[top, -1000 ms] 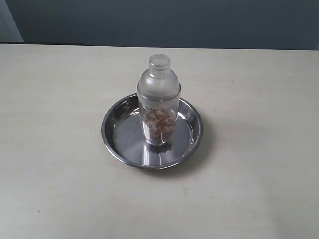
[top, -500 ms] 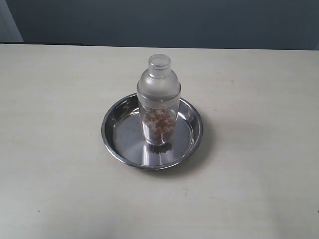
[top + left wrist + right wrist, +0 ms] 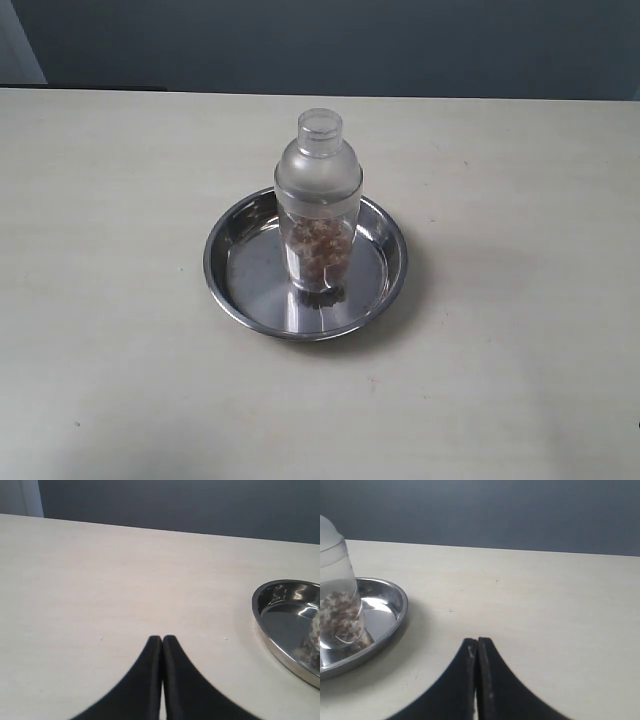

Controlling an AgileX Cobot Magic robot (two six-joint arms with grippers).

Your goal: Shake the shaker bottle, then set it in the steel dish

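As nothing shifted, your clear plastic shaker bottle (image 3: 318, 205) stands in shiny round steel dish (image 3: 240, 290), near left pincer (image 3: 162, 639) and right pincer (image 3: 477, 641), both pressed together; beige table (image 3: 520, 380), grey wall (image 3: 400, 40).

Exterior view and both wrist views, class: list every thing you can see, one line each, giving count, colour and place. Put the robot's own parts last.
shaker bottle: one, clear with a frosted domed top and brown granules inside, standing upright in the dish
steel dish: one, shiny silver, on the table near the middle of the exterior view
table: one, pale beige, under everything
backdrop: one, dark blue-grey, behind the table's far edge
left gripper: one, black, fingers pressed together and holding nothing, over bare table apart from the dish
right gripper: one, black, fingers pressed together and holding nothing, over bare table apart from the dish
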